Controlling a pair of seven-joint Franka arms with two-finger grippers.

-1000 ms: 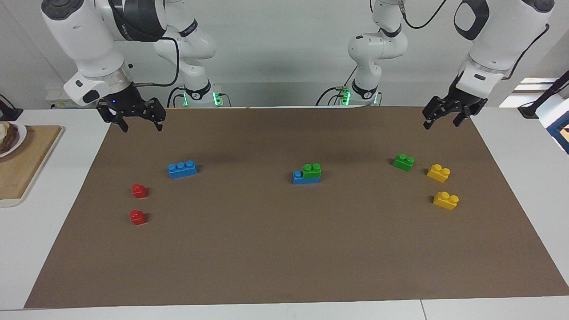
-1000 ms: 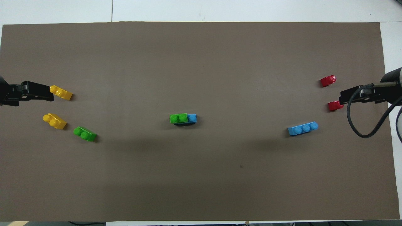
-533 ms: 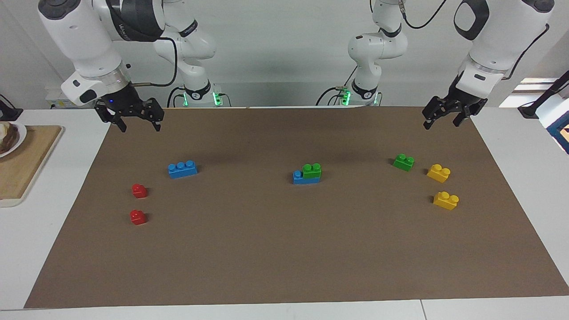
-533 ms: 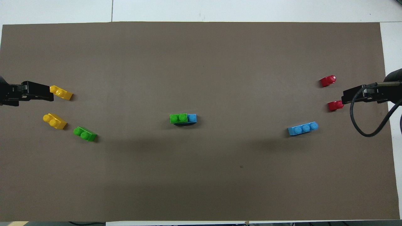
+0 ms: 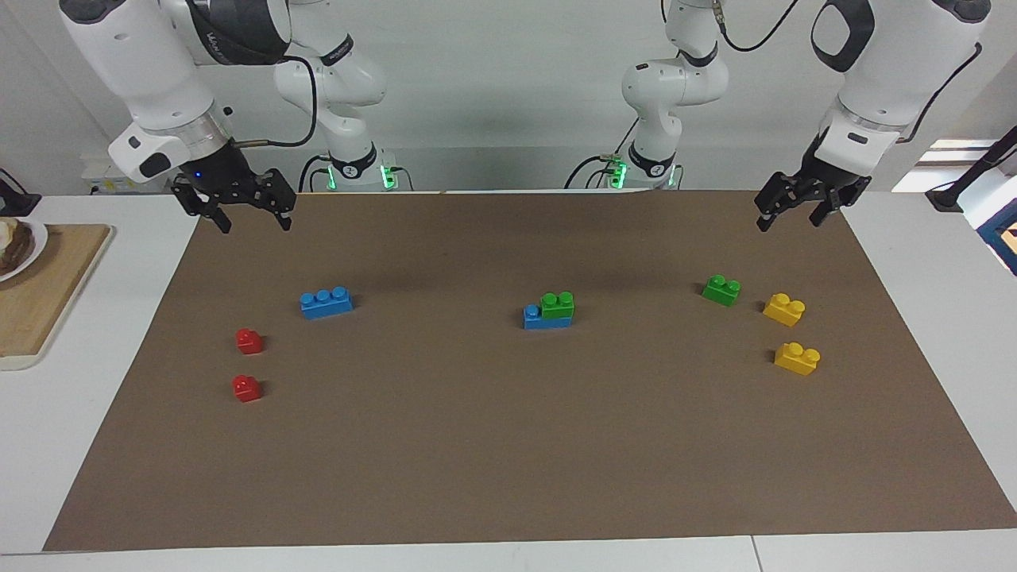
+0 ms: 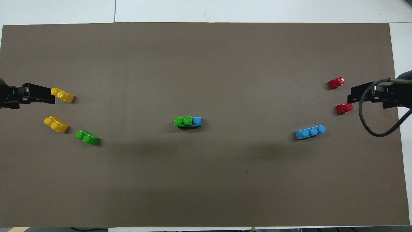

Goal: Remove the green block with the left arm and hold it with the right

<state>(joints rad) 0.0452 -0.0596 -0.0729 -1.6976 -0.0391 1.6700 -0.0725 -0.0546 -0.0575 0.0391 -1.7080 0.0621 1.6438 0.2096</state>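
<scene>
At the middle of the brown mat a green block (image 5: 558, 304) (image 6: 182, 121) sits pressed onto one end of a blue brick (image 5: 537, 318) (image 6: 196, 121). A second green block (image 5: 721, 290) (image 6: 87, 137) lies loose toward the left arm's end. My left gripper (image 5: 788, 221) (image 6: 51, 95) hangs open and empty above the mat's corner at that end, over a yellow brick in the overhead view. My right gripper (image 5: 254, 226) (image 6: 352, 94) hangs open and empty over the mat's corner at the right arm's end, well apart from the stack.
Two yellow bricks (image 5: 784, 309) (image 5: 797, 358) lie beside the loose green one. A lone blue three-stud brick (image 5: 326, 302) and two small red blocks (image 5: 249, 341) (image 5: 246, 388) lie toward the right arm's end. A wooden board (image 5: 48, 278) with a plate sits off the mat there.
The right gripper has risen and drifted slightly over its corner of the mat. The left arm and all blocks have stayed put.
</scene>
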